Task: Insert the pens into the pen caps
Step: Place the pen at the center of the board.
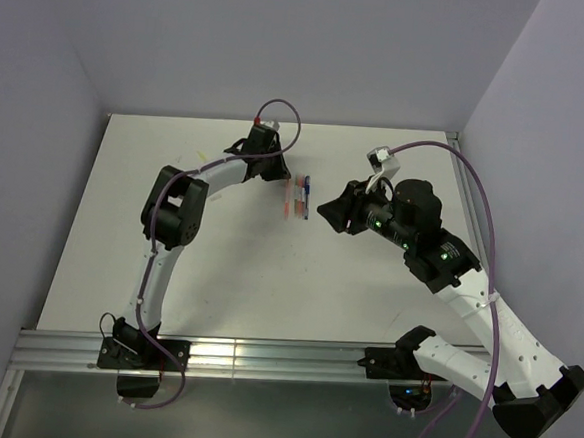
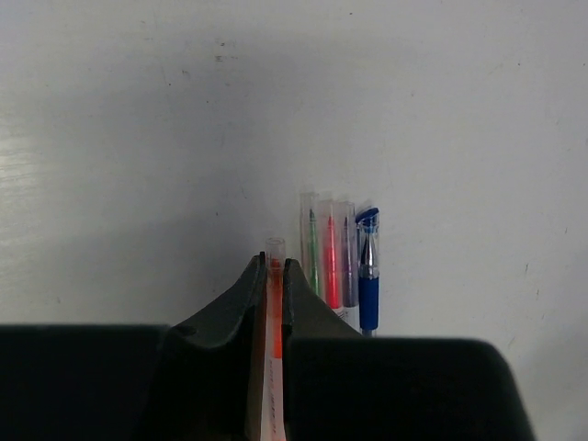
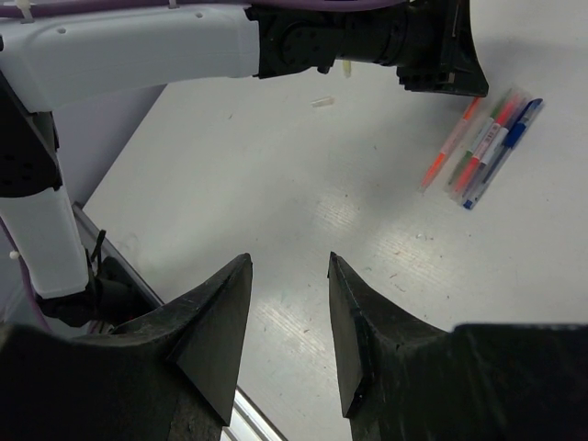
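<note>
The left gripper (image 2: 274, 280) is clamped on the orange pen (image 2: 275, 250). Only the pen's clear tip pokes out ahead of the jaws, and the rest of its barrel is visible between the dark fingers (image 2: 241, 303) and cut off at the bottom of the left wrist view. Just to the right of these jaws a row of four other pens (image 2: 331, 266) lies side by side on the white table (image 2: 138, 138): green, red, a dim purplish one and blue. Their near ends are hidden behind the right-hand finger. The right gripper (image 3: 287, 322) hangs with its jaws partly open and nothing between them, well apart from the pens, which lie ahead and to the right of it. Ahead of those jaws a small pale piece (image 3: 322, 102) lies on the table, too small to tell whether it is a cap.
</note>
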{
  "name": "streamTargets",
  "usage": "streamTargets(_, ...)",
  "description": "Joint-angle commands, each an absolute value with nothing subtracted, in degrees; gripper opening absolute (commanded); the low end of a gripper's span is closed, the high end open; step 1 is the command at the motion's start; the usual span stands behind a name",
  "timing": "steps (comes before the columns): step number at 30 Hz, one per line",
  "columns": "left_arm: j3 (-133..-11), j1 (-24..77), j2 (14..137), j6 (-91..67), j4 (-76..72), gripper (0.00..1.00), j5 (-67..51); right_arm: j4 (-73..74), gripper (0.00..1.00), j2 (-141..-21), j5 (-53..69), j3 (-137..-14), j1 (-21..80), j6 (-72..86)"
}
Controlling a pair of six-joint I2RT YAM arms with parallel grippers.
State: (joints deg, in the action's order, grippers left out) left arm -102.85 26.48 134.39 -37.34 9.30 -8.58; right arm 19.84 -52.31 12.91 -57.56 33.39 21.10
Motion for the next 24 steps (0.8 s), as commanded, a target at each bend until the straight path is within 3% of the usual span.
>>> streamTargets(1, -106.8, 26.3, 135.3, -38.3, 6.9, 0.0, -10.7, 19.4, 0.47, -52.0, 11.9, -58.2, 33.3, 20.1)
streamTargets(14, -104.5, 26.1, 133.1, -38.2, 4.9, 0.24, -10.6, 19.2, 0.47, -51.8, 12.3, -57.6, 33.3, 20.0)
streamTargets(24, -103.8, 25.3, 128.9, -36.7, 6.1, 0.25, -8.6, 19.0, 0.47, -51.4, 12.6, -57.3, 33.3, 19.9)
